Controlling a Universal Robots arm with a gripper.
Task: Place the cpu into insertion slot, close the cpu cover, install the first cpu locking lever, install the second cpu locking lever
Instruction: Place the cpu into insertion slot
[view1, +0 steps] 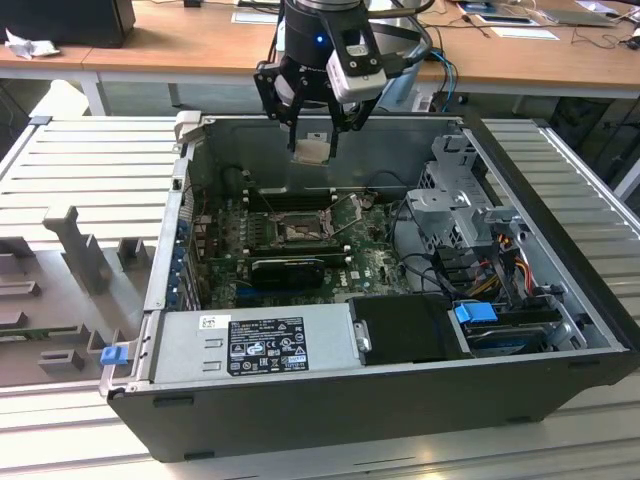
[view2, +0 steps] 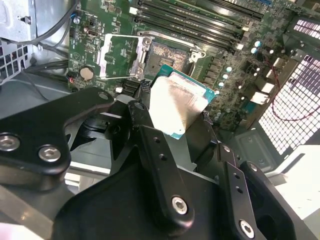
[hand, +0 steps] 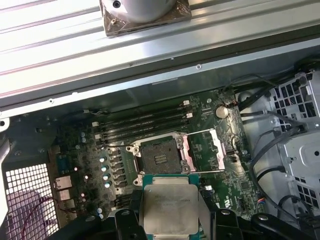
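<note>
Overhead, in the exterior view, the jaws grip the chip level, likely so it seats squarely, well above the socket in the open case. In the second wrist view the chip's dull silvery top is flat and square. In the first wrist view the thin metal cover lies flipped aside, baring the socket.

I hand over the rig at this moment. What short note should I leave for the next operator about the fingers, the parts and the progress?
The gripper has its fingers shut on the cpu, held in the air above the motherboard. The insertion slot is empty. The cpu cover stands open beside it. Done: cpu picked up. Left: all four steps.
</note>
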